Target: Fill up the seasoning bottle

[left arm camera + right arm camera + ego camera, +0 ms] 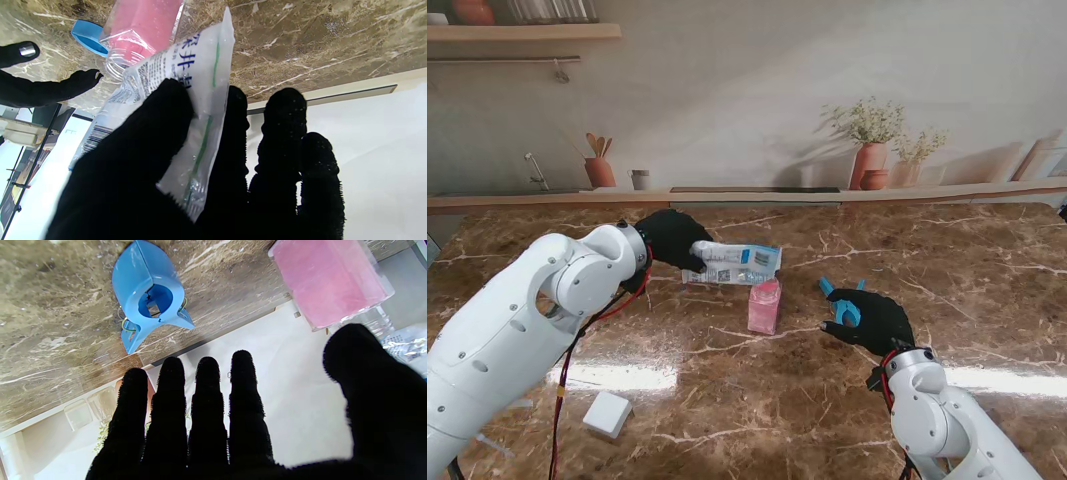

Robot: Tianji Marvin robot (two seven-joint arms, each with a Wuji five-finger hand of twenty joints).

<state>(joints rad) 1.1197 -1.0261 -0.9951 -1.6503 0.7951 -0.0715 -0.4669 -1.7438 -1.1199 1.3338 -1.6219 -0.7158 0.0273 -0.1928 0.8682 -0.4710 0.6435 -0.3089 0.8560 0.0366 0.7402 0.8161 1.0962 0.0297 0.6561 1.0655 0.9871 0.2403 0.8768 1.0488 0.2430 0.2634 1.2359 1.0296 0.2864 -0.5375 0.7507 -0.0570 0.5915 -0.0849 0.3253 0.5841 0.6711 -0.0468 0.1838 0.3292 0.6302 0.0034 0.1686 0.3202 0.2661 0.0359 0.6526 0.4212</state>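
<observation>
The left hand (670, 237) pinched the refill bag (732, 264), tilting its far end over the pink bottle (764, 306), apparently to pour. Right of the bottle, the right hand (872, 320) hovered open by 1 blue clip (840, 301).

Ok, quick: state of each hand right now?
Left hand: shut on the clear printed plastic refill bag.
Right hand: open, holding nothing.

robot hand: 2, left robot hand (670, 238) and right robot hand (874, 318) | seasoning bag (733, 263): 1, in the left robot hand | pink seasoning bottle (764, 306): 1, between the two robot hands | blue clip (840, 300): 1, just beyond the right robot hand's fingers | white block (608, 413): 1, nearer to me than the left robot hand
</observation>
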